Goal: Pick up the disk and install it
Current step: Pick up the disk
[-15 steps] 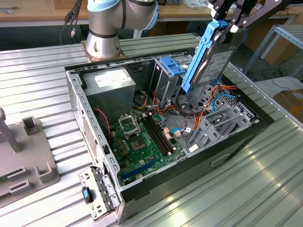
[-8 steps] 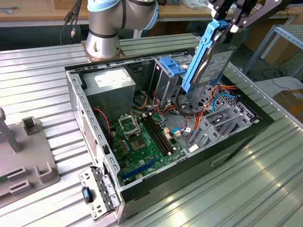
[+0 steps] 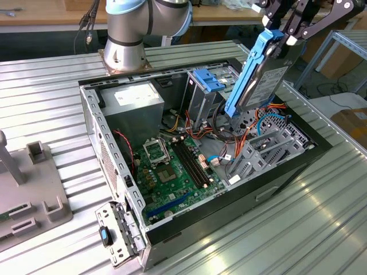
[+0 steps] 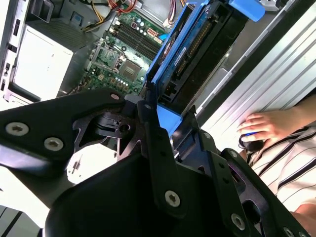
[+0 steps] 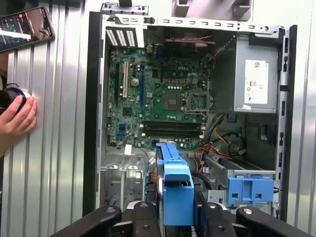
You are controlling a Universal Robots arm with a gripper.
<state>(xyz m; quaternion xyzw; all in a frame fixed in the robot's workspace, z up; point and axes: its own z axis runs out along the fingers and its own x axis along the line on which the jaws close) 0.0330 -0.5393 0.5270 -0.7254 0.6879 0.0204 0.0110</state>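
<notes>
The disk (image 3: 265,79), silver-grey with blue plastic rails, hangs steeply tilted on its edge above the drive bay end of the open computer case (image 3: 92,112), toward the exterior view's right. My gripper (image 3: 279,39) is shut on its upper end, black fingers clamping both sides. In the first wrist view the disk (image 5: 175,180) points down toward the bay, with my gripper (image 5: 177,217) around it. In the second wrist view the disk (image 4: 197,44) shows its dark underside and connector edge beyond my gripper (image 4: 173,131).
Inside the case lie a green motherboard (image 3: 172,166), a grey power supply (image 3: 135,103), orange and red cables, and a light-blue latch piece (image 3: 209,80). A person's hand (image 5: 17,116) rests on the ribbed table beside the case, and a phone (image 5: 24,27) lies nearby. A grey fixture (image 3: 28,189) sits on the left.
</notes>
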